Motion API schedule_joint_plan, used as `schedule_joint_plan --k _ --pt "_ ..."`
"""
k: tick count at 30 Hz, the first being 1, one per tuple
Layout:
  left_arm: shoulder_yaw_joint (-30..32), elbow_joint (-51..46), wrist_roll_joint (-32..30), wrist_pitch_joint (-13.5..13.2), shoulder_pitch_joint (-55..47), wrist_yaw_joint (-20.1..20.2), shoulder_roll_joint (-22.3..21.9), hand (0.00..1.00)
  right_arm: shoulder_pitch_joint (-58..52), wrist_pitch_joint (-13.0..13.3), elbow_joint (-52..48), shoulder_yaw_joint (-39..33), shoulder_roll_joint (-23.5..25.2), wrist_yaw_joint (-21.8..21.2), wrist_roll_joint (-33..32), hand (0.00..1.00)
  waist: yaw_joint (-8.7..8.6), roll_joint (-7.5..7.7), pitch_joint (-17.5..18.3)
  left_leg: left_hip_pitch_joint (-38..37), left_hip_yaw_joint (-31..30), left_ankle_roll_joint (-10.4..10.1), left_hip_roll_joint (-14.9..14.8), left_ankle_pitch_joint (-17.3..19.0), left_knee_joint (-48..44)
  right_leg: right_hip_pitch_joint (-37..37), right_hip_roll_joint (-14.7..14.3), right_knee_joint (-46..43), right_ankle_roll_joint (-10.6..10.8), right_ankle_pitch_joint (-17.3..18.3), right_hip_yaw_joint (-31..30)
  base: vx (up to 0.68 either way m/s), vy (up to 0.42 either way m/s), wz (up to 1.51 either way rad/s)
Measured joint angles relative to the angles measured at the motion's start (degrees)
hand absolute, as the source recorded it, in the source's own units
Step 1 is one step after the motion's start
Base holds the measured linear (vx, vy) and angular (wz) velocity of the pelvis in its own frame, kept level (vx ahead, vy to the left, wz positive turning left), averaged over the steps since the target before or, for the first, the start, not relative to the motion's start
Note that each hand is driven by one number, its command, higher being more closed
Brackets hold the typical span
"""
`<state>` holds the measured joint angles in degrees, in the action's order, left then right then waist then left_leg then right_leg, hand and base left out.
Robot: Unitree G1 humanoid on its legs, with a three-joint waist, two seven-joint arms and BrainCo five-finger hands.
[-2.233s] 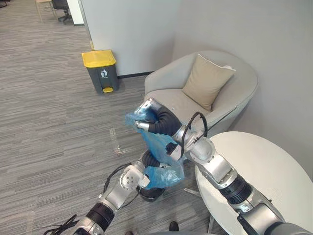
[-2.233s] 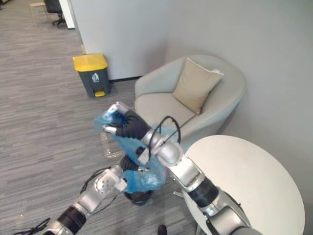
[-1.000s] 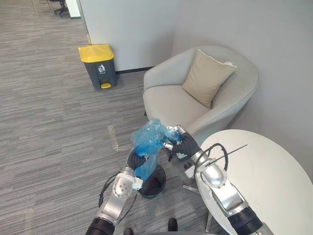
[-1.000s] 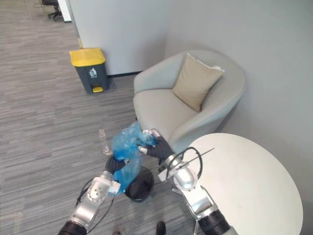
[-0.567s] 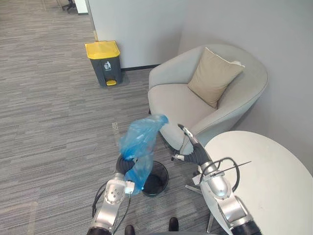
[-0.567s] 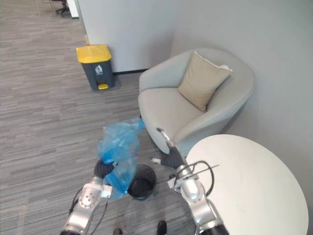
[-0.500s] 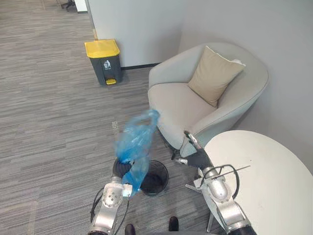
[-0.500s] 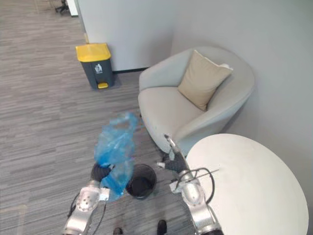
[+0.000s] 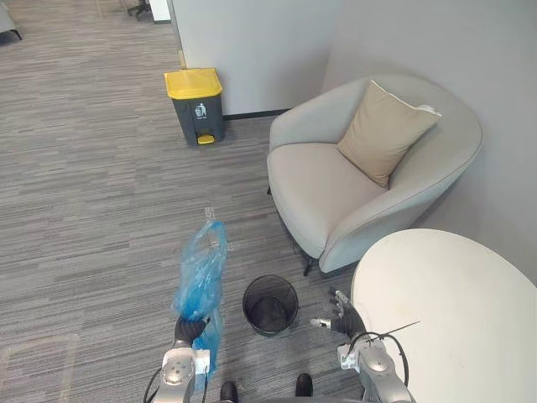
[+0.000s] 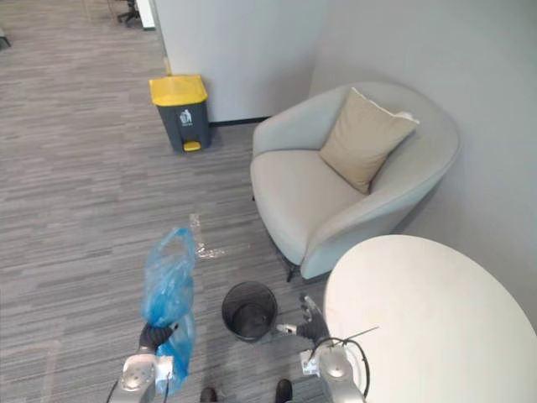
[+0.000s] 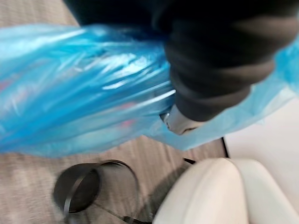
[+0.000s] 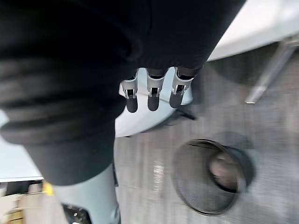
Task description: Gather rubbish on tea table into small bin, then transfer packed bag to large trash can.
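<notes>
A filled blue plastic bag [image 9: 200, 275] hangs upright over the carpet, left of the small black bin [image 9: 270, 304]. My left hand [image 9: 191, 328] is shut on the bag low down; in the left wrist view the blue film [image 11: 84, 107] wraps round the dark cover of the hand. My right hand [image 9: 342, 318] is open, its straight fingers [image 12: 148, 97] held apart from the bag, between the bin and the white round tea table [image 9: 453, 319]. The large grey trash can with a yellow lid [image 9: 195, 105] stands far off by the wall.
A pale armchair [image 9: 336, 189] with a tan cushion [image 9: 384, 130] stands behind the bin and the table. Grey striped carpet [image 9: 92, 210] runs from me to the large trash can. An L-shaped mark of clear tape is stuck on the carpet beyond the bag.
My right hand has let go of the bag and drawn back to the table's edge. My left hand has carried the bag off to the left of the bin. The camera has shifted.
</notes>
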<state>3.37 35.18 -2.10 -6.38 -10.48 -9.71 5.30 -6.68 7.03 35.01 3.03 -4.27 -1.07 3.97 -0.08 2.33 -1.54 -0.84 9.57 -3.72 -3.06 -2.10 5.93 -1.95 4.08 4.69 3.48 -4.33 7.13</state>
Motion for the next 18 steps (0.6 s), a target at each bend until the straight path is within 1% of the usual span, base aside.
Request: schedule_joint_plan --k 4,8,10,11,13,14,15,16,17,18 --pt "0.0 3.17 0.06 0.4 -0.64 0.12 -0.31 1.0 0.41 -0.43 2.4 -0.66 -0.05 1.22 0.02 0.0 0.1 -0.22 -0.51 -0.35 0.5 0.09 0.08 0.06 0.0 -0.09 0.07 -0.44 0.06 0.08 -0.57 -0.02 0.006 -0.08" --pt "-0.02 4.45 0.08 0.54 -0.57 0.15 -0.79 1.0 1.97 -0.93 4.73 -0.66 -0.05 2.18 0.16 0.0 0.2 -0.27 -2.62 -0.08 1.72 0.39 0.31 0.15 -0.53 -1.52 0.39 -1.88 0.24 0.2 -2.04 -0.04 0.023 -0.15" --pt "-0.01 4.96 0.2 0.53 0.68 0.14 -1.03 1.0 3.1 -1.13 4.87 -0.63 -0.11 2.87 0.19 0.0 0.42 0.11 -5.0 2.79 2.54 1.07 0.49 1.81 -4.82 -4.35 0.98 -5.12 0.56 0.46 -3.21 -0.07 0.037 -0.19" --pt "-0.02 4.97 0.23 0.53 1.03 0.14 -1.07 1.0 3.44 -1.2 4.87 -0.63 -0.07 3.13 0.2 0.0 0.42 0.17 -5.4 3.53 2.76 1.24 0.42 2.34 -6.07 -5.02 1.1 -5.8 0.59 0.48 -3.44 -0.08 0.02 -0.23" --pt "-0.03 4.92 1.26 0.54 2.03 0.07 -1.21 1.0 4.5 -1.5 4.8 -0.56 0.06 4.04 0.49 0.0 0.64 0.24 -6.66 7.62 4.09 1.96 -0.49 5.45 -13.38 -7.85 1.4 -9.0 0.81 0.51 -4.43 -0.09 0.023 -0.29" --pt "0.15 4.43 1.83 0.54 2.68 -0.06 -1.48 1.0 4.97 -1.81 4.53 -0.64 0.39 4.53 0.52 0.0 0.67 -0.1 -7.05 9.69 4.58 2.57 -1.61 7.03 -17.29 -8.91 1.31 -10.37 1.25 0.24 -4.47 -0.13 0.044 -0.16" --pt "0.18 3.46 2.27 0.46 3.26 -0.09 -1.8 1.0 5.48 -2.13 4.36 -0.54 0.93 4.72 0.53 0.0 0.74 -0.44 -7.41 10.83 4.85 3.19 -2.79 7.63 -19.21 -10.74 1.38 -17.54 0.83 4.69 -3.67 -0.13 0.042 -0.04" --pt "0.15 3.12 2.28 0.46 3.34 -0.09 -1.72 1.0 5.47 -2.29 4.23 -0.45 1.17 4.69 0.53 0.0 0.78 -0.44 -7.5 10.88 4.71 3.14 -2.99 7.67 -19.56 -11.68 1.52 -22.27 0.13 6.91 -2.94 -0.1 -0.024 0.26" --pt "-0.03 1.35 2.28 0.45 2.76 -0.12 -1.6 1.0 5.14 -2.34 3.95 -0.28 2.28 4.8 0.53 0.0 0.9 -0.53 -7.76 11.13 3.15 2.85 -3.35 8.0 -21.34 -11.92 2.43 -35.44 1.15 13.12 -1.27 -0.05 -0.039 0.24" --pt "-0.04 1.24 2.28 0.43 2.71 -0.12 -1.6 1.0 5.12 -2.34 3.93 -0.21 2.33 4.82 0.53 0.0 0.95 -0.44 -7.72 11.18 3.06 2.84 -3.36 8.0 -21.44 -11.8 2.49 -36.17 1.24 13.5 -1.27 -0.09 -0.111 0.43"
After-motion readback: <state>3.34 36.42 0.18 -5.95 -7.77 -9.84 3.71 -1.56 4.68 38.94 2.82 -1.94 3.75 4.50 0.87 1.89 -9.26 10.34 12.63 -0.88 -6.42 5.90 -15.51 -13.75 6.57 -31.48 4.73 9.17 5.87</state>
